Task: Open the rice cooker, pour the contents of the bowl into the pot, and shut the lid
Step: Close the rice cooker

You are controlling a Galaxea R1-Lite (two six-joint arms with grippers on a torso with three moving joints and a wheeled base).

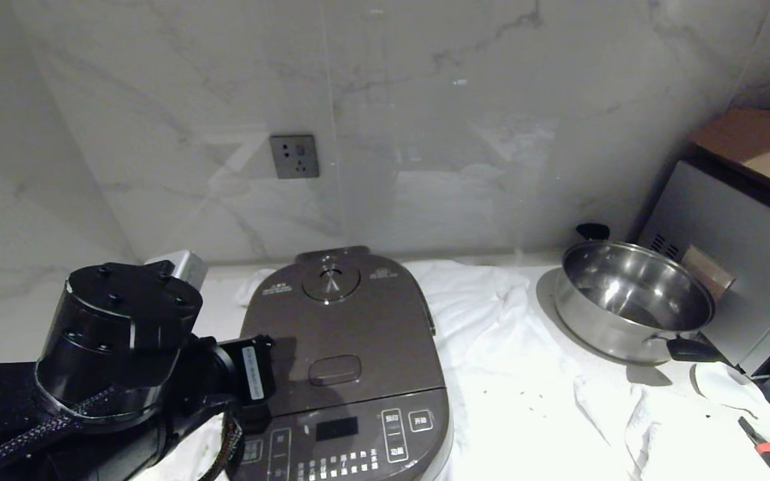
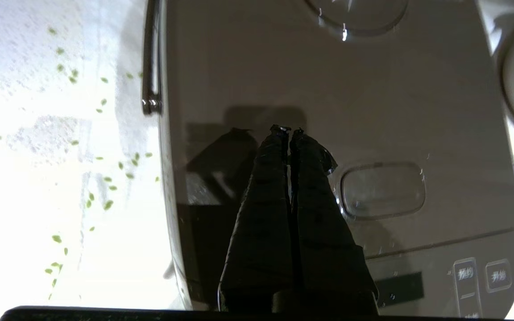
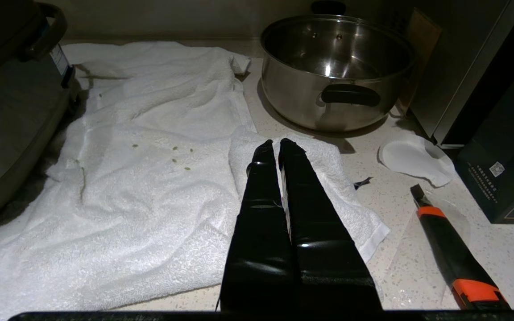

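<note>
The rice cooker stands on the white towel on the bench, its lid down. The left gripper hangs over the lid beside the oblong latch button, jaws pressed together and empty. Green bits lie scattered on the towel beside the cooker. The right gripper, jaws together, hovers over the towel near the steel pan.

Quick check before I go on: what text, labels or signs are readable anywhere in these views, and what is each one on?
"预约": button on the rice cooker front panel, read in the left wrist view.
"开始": the button beside it.
Other panel buttons: white marks, too small to read.
Print on the lid beside the steam vent: too small.
Label on the left arm: illegible.
QR code on the dark box: accompanying print too small.
</note>
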